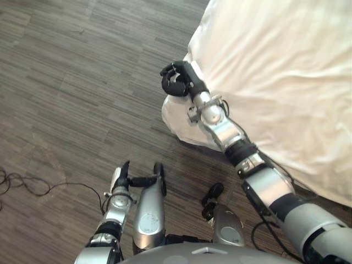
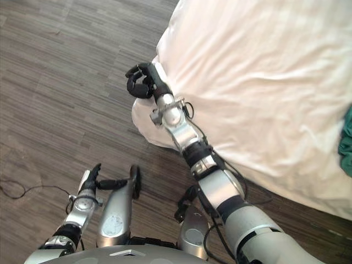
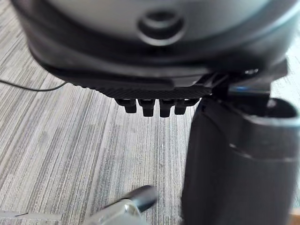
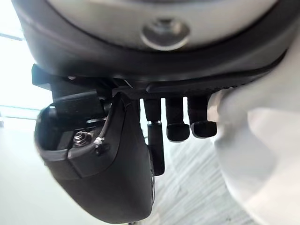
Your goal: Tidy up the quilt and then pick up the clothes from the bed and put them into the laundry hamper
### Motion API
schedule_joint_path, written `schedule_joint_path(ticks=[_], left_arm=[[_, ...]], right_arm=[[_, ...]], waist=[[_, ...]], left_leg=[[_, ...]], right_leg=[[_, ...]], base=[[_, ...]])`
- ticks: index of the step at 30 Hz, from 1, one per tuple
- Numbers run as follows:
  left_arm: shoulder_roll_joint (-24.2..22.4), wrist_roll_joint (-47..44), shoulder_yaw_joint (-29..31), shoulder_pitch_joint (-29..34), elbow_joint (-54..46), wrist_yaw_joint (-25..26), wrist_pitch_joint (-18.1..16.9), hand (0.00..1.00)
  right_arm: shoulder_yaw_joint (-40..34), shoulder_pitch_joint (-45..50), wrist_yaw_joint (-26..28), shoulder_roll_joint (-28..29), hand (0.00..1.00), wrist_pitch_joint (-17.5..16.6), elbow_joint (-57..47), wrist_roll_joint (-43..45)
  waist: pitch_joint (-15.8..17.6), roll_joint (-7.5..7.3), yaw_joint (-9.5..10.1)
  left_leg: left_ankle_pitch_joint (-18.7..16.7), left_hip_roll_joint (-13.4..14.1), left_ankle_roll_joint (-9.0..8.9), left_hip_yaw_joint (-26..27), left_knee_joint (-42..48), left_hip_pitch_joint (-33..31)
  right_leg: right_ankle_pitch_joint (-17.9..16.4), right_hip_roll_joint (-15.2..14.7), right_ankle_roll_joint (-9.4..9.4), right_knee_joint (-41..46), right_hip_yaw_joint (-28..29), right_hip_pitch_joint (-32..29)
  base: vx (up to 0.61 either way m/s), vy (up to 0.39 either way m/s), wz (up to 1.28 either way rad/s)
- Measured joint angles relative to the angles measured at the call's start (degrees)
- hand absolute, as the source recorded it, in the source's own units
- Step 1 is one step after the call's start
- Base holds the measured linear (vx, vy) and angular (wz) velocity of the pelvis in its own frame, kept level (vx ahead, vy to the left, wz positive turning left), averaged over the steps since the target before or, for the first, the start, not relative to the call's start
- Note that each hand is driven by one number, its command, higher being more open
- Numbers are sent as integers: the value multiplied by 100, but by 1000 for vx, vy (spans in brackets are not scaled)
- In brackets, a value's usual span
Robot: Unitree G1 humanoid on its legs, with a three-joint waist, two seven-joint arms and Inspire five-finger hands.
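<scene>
A white quilt [image 1: 275,82] covers the bed, and its corner [image 1: 175,122] hangs down toward the floor. My right hand [image 1: 177,80] is at that corner, just off the quilt's edge over the floor. Its fingers are curled and nothing shows inside them. In the right wrist view the curled fingers [image 4: 179,123] are beside a white fold of quilt [image 4: 253,140]. A dark green garment [image 2: 346,144] lies on the bed at the far right edge. My left hand [image 1: 123,177] hangs low by my side above the floor, fingers relaxed and holding nothing.
Grey-brown wood plank floor [image 1: 66,82] spreads to the left of the bed. The bed's edge runs diagonally from the top middle to the lower right.
</scene>
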Motion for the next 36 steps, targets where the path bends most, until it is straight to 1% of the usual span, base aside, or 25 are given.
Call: schedule_joint_path(ticks=[1,2,3,5,6,7,8,9,10,12,13,16,19,20,21,22,23,24,25,28,30,32,34,35,36], left_arm=[[86,20,-85,-112,64,-17,15,100],[77,38,-119,-130,61,-20,11,100],[67,48,-133,-132,62,-37,9,100],[33,44,-169,-129,23,-78,64,100],[-4,45,-180,-137,23,-98,137,100],[1,44,-180,-136,31,-105,147,100],[2,43,-203,-136,26,-126,146,100],[32,43,-284,-126,12,-136,136,100],[28,32,-366,-91,-14,-142,123,100],[19,33,-416,-56,14,-161,141,100],[18,26,-547,-60,77,-231,151,100],[10,32,-762,-4,126,-241,146,100],[124,14,-765,29,195,-172,137,100],[125,14,-758,29,194,-139,133,100],[206,29,-763,87,215,-109,136,100],[236,29,-762,137,233,-100,136,100],[252,29,-760,223,336,-93,145,100],[213,28,-760,353,511,-121,167,100],[214,28,-779,403,537,-155,176,100],[234,50,-830,631,595,-184,166,100],[238,50,-866,643,650,-246,157,100],[229,54,-889,651,661,-314,156,100],[232,64,-993,638,661,-378,154,100],[220,81,-1030,634,667,-428,155,100],[192,125,-1094,592,690,-540,153,100]], right_arm=[[20,198,17,213,0,-90,127,-153],[68,387,109,403,0,-67,526,-222],[125,500,136,448,0,-25,707,-329],[544,885,430,515,0,155,1212,-651],[826,1203,650,535,0,216,1364,-649],[958,1408,752,554,0,258,1401,-643],[1125,1815,940,574,0,349,1408,-630],[1247,2175,1052,586,0,408,1414,-623],[1443,2507,1236,577,0,469,1484,-562],[1594,2783,1290,554,0,518,1519,-344],[1857,2847,1438,430,0,573,1518,-263],[2158,2985,1558,346,0,621,1466,104],[2362,3160,1687,72,0,800,637,847],[2353,3190,1692,6,0,803,422,1085],[2278,3232,1702,-91,0,802,-425,1485],[2220,3233,1729,-84,0,797,-808,1760],[2102,3247,1788,-43,0,720,-1635,2302],[1926,3301,1902,36,0,359,-2735,3174],[1759,3347,2000,136,0,129,-3280,3665],[1350,3520,2122,148,0,-212,-4229,4502],[1093,3668,2140,-7,0,-323,-4387,4821],[846,3904,2120,-229,0,-339,-4342,4936],[773,4098,2046,-427,0,-334,-4237,4991],[686,4182,2010,-517,0,-322,-4062,4969],[431,4329,1946,-511,0,-298,-3636,4724]], waist=[[63,-181,-15],[64,-221,17],[60,-231,37],[77,-221,28],[105,-168,18],[106,-163,6],[90,-197,-27],[51,-299,-57],[19,-299,-124],[-1,-325,-245],[-70,-366,-317],[-294,-489,-317],[-606,-671,-311],[-629,-673,-317],[-714,-694,-377],[-728,-691,-415],[-768,-675,-485],[-920,-602,-603],[-981,-569,-667],[-1311,-556,-794],[-1364,-562,-841],[-1366,-555,-974],[-1361,-545,-1009],[-1355,-521,-1068],[-1353,-447,-1097]], left_leg=[[219,-132,245,101,-83,25],[173,-166,254,117,-84,49],[154,-194,275,106,-84,61],[137,-187,285,-5,-85,194],[136,-53,285,-59,-88,326],[128,-7,273,-53,-89,387],[82,-1,208,-46,-85,512],[-13,-98,92,-39,-83,585],[-132,-86,10,-36,-120,665],[-95,82,-38,83,-159,707],[-57,160,-97,185,-256,814],[-35,232,-133,345,-352,974],[-27,288,-148,482,-367,1112],[-37,293,-165,508,-381,1151],[-50,298,-181,608,-404,1209],[-59,302,-193,677,-456,1274],[-63,299,-199,815,-513,1365],[-68,276,-197,978,-563,1396],[-68,275,-196,1072,-583,1460],[-95,279,-211,1326,-661,1638],[-132,281,-226,1433,-665,1726],[-163,280,-230,1520,-659,1745],[-176,288,-236,1611,-660,1733],[-179,286,-236,1664,-661,1732],[-183,283,-239,1717,-661,1737]], right_leg=[[-137,-174,51,169,-32,-60],[-136,-225,49,215,-63,-102],[-136,-237,48,190,-87,-61],[-177,-332,49,650,-56,-91],[-546,-315,100,761,27,-194],[-591,-225,117,511,75,-189],[-489,-135,142,12,93,-191],[-4,-181,104,-150,132,-235],[-149,-193,199,-38,53,-241],[-129,-43,149,-58,191,-312],[-87,47,89,-127,294,-313],[-49,166,36,-193,439,-288],[73,269,15,-423,574,-148],[91,280,12,-472,591,-108],[146,301,5,-578,687,-91],[183,315,1,-619,737,-89],[254,328,6,-706,862,-92],[360,336,12,-853,1000,-113],[384,338,16,-881,1051,-97],[434,377,14,-937,1328,-96],[435,383,14,-936,1425,-97],[439,385,20,-936,1522,-145],[457,399,19,-937,1635,-228],[467,400,19,-936,1657,-261],[476,401,25,-935,1716,-294]], base=[[105,101,-5],[118,64,15],[154,41,25],[116,-13,15],[42,-55,-9],[-11,-95,-6],[-34,-121,11],[-25,-156,19],[-3,-138,-9],[-41,-105,-42],[-86,-92,-47],[-59,-70,-32],[-29,-18,-18],[-60,-1,-27],[-50,8,-32],[-59,12,-54],[-48,27,-61],[-23,29,-59],[6,25,-50],[65,-6,-41],[67,-8,-32],[24,-7,-26],[16,-9,-25],[31,-21,-29],[26,-20,-19]])
